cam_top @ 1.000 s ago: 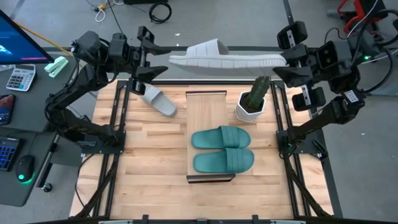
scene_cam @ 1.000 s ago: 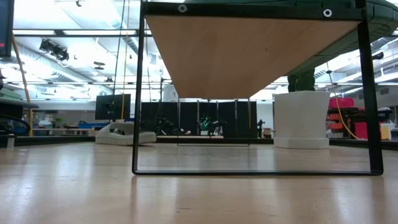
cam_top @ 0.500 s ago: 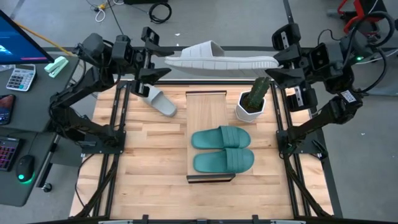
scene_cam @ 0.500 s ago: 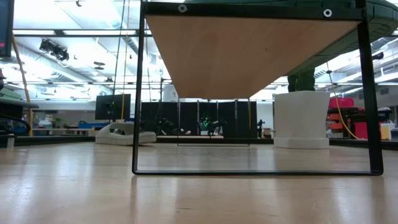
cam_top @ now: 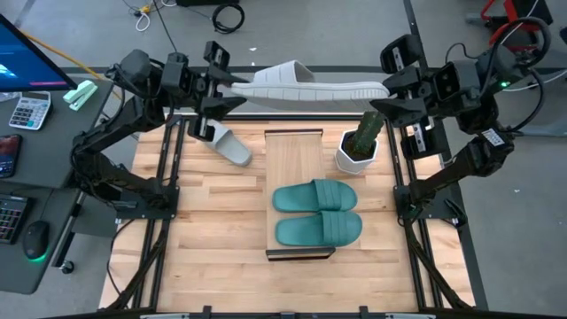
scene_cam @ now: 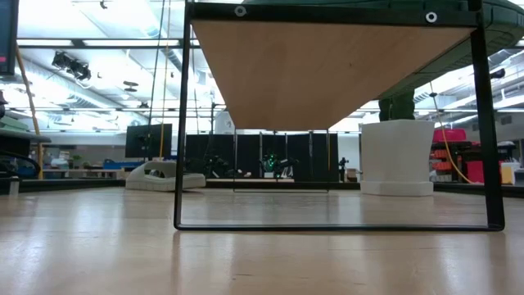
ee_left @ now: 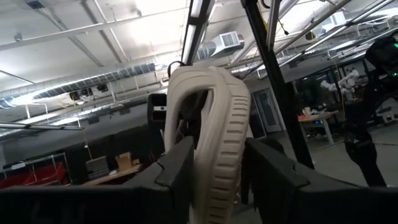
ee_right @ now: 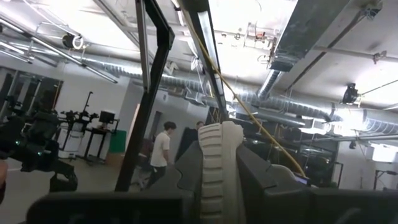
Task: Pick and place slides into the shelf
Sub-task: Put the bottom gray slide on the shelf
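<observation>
High view caught a grey slide (cam_top: 310, 84) held aloft across the upper centre of the frame, the left gripper (cam_top: 232, 84) closing around one end, the right gripper (cam_top: 388, 87) clamped on the other. Two teal slides (cam_top: 316, 213) lay on the shelf (cam_top: 294, 146); another grey slide (cam_top: 227, 143) lay on the table at upper left. Light, rubbery and bendable, it looked best gripped at its thick sole edges.

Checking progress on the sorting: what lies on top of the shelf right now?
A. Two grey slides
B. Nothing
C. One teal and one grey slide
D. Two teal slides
D: in the high view two teal slides lie side by side on the shelf, while one grey slide is held up between both arms.
</observation>
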